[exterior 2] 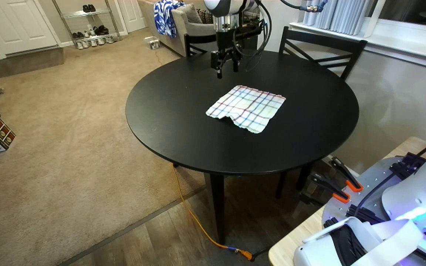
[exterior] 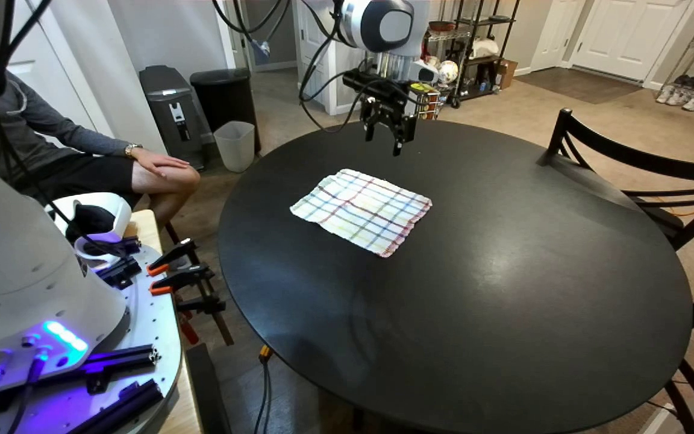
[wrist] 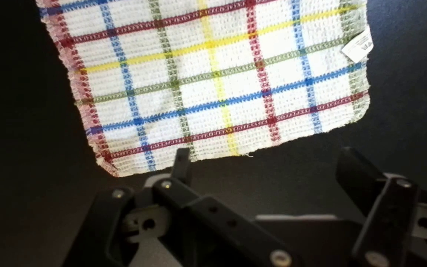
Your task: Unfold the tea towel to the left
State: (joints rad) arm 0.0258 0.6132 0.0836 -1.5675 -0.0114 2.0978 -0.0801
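Note:
The tea towel (exterior: 362, 208) is a white cloth with a grid of red, blue, green and yellow stripes. It lies spread on the round black table (exterior: 503, 337) and also shows in an exterior view (exterior 2: 248, 107), where its near edge is slightly raised with a dark notch under it. In the wrist view the towel (wrist: 213, 81) runs off the top of the picture, with a white label at its right edge. My gripper (exterior: 383, 143) is open and empty, above the table just beyond the towel's edge. It also shows in an exterior view (exterior 2: 227, 72) and in the wrist view (wrist: 264, 152).
Black chairs stand at the table's edge (exterior: 642, 163) (exterior 2: 320, 48). A seated person (exterior: 100, 150) is beside the robot base. Clamps (exterior: 178, 277) hold the base plate near the table. Cables hang from the arm.

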